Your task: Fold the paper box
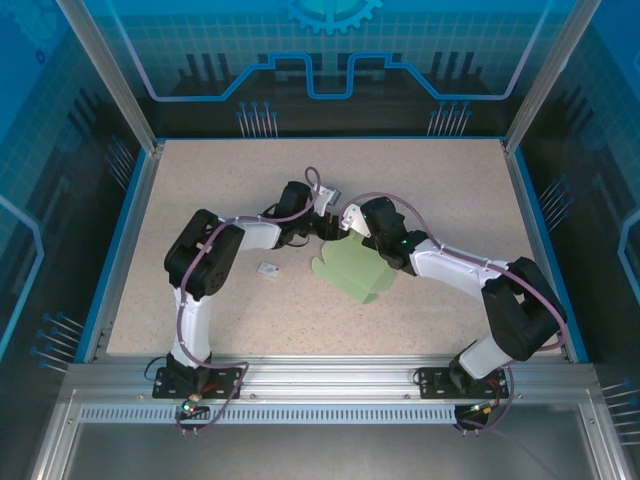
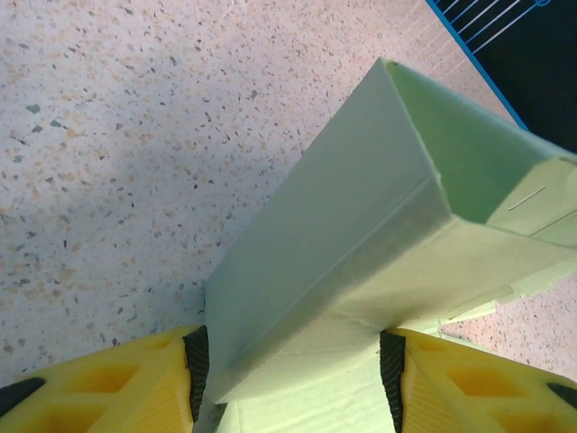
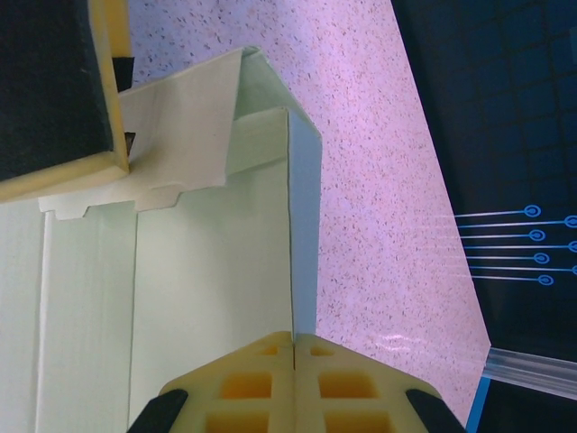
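Observation:
The paper box is pale mint-green card, partly folded, lying in the middle of the table. In the left wrist view a folded-up side of the box runs between my left gripper's black pads, and both pads touch its flanks. In the right wrist view an upright thin wall of the box runs into the seam of my right gripper, whose yellow fingertips are pinched shut on its edge. The two grippers meet at the box's far end, left gripper beside right gripper.
A tiny white tag lies on the speckled table left of the box. One finger of the left gripper shows at the upper left of the right wrist view, against a box flap. Blue rails and transparent walls border the table.

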`<state>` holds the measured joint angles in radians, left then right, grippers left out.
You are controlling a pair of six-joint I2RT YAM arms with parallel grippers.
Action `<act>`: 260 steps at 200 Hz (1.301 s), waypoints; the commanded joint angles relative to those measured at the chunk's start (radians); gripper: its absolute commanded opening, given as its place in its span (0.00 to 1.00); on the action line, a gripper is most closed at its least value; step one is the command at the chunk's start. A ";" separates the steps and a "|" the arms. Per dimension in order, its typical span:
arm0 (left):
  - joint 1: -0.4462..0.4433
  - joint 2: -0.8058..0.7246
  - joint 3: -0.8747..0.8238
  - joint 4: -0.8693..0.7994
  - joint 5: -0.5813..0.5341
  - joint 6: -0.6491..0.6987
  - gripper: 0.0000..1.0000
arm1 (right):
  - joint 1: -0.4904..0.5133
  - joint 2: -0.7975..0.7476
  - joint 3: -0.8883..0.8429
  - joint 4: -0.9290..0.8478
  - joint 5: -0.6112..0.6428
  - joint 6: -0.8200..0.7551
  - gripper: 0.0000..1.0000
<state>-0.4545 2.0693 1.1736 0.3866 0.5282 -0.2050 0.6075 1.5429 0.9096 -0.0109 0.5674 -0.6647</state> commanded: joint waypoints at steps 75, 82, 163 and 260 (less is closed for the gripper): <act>0.002 0.027 -0.006 0.116 0.119 0.002 0.50 | -0.002 0.047 0.026 -0.041 -0.028 -0.005 0.00; 0.002 0.028 -0.006 0.111 0.119 0.004 0.49 | -0.002 0.049 0.031 -0.044 -0.031 -0.003 0.00; 0.003 0.024 0.010 0.026 0.042 0.038 0.47 | -0.008 0.043 0.045 -0.062 -0.082 0.013 0.00; -0.037 0.036 0.044 0.006 -0.134 -0.022 0.45 | -0.008 0.026 0.042 -0.097 -0.144 0.064 0.00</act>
<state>-0.4747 2.0846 1.1835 0.4152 0.4797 -0.2123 0.6010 1.5707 0.9443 -0.0444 0.4885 -0.6415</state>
